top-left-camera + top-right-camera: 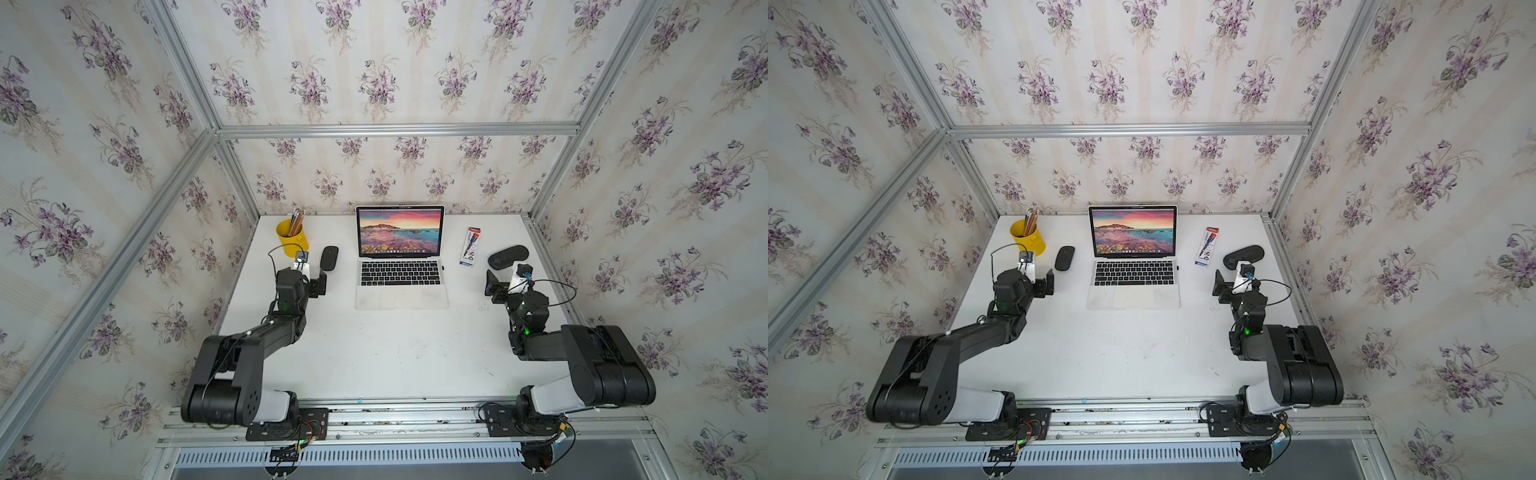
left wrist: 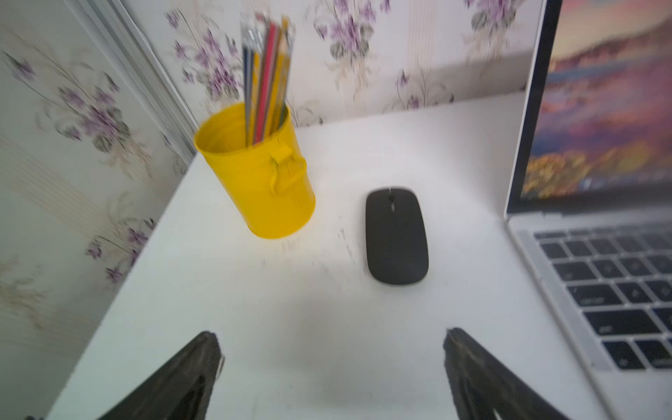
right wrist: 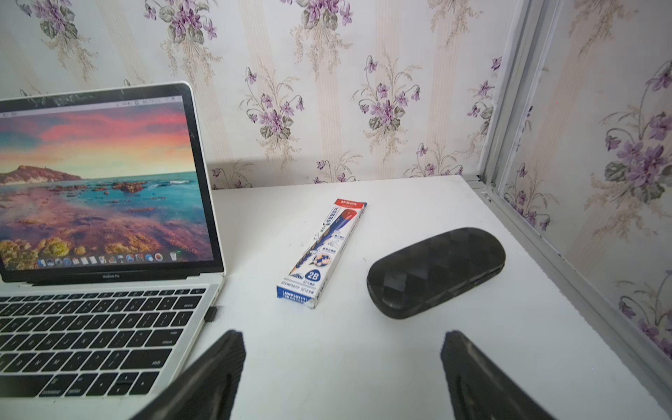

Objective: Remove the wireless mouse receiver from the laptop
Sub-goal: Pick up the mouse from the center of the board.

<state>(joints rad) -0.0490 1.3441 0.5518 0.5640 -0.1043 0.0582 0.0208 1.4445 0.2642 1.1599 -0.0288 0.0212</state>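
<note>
Item: wireless mouse receiver [image 3: 211,314], a tiny rigid stub (light, probably slick), plugged into the right edge of the laptop [image 3: 91,327]. I'd pinch its exposed sides. My right claw [image 3: 342,336]: wide open, empty, nearby.

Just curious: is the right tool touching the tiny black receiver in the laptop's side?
Apart. The right wrist view shows bare white table between the right tool and the wireless mouse receiver.

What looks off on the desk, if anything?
Nothing stands out. Laptop open and square, receiver plugged into its right edge, pencil cup upright, mouse, pencil box and black case lying flat.
</note>
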